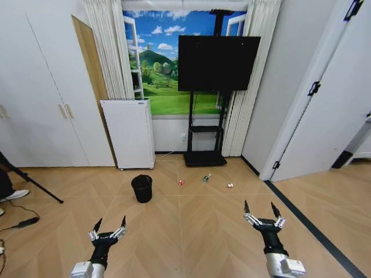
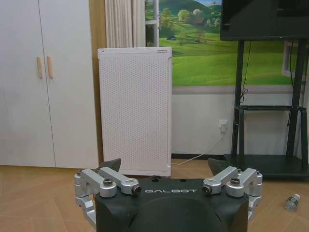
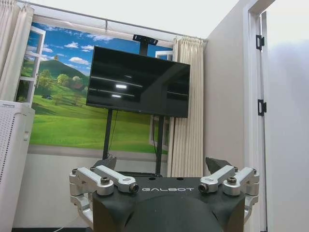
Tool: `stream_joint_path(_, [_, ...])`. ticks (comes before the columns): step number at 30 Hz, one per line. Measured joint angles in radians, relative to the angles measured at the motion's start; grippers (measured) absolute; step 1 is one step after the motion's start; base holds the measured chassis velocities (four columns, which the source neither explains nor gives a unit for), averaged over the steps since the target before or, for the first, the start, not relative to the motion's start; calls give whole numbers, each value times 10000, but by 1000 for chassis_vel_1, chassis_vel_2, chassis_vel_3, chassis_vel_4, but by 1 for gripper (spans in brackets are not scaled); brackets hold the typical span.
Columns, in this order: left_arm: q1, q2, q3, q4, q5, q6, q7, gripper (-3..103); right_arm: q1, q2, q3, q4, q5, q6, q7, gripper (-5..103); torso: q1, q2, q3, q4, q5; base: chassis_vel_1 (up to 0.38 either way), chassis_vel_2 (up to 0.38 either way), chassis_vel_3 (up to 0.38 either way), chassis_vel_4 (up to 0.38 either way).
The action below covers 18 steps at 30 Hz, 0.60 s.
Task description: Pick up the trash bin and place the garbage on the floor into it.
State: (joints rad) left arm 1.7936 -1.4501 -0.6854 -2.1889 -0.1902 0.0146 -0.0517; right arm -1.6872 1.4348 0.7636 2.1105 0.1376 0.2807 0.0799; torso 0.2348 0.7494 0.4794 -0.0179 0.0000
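The trash bin [image 1: 141,188], small, black and round, stands upright on the floor [image 1: 185,231] ahead of me, a little left of centre. To its right the garbage lies in a loose row: a red-and-white wrapper [image 1: 181,182], a greenish bottle [image 1: 206,178] and a white-and-pink scrap [image 1: 230,186]. The bottle [image 2: 291,201] also lies at the edge of the left wrist view. My left gripper [image 1: 111,221] [image 2: 165,165] hangs open, low and short of the bin. My right gripper [image 1: 259,206] [image 3: 161,163] is open too, well short of the scrap. Both are empty.
A white perforated appliance [image 1: 128,133] stands against the wall behind the bin. A black TV on a stand [image 1: 217,63] is behind the garbage. A tripod leg [image 1: 35,185] and cables lie at far left. A dark floor strip [image 1: 307,223] runs along the right, by a door.
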Motion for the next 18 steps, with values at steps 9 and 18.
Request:
stream_joint_path(9, [-16,-1,-69,42,2,-12,0,98,-48,57,-24,-52,-18,-148,-46,100,0,0,0,0,0,0,0,0,0])
stream_joint_path(18, [58,-32,-74,-7,56,-20,0,98,-117,54,82,-11,13,-185,-167,100,0,0,0,0,0,0,0,0,0])
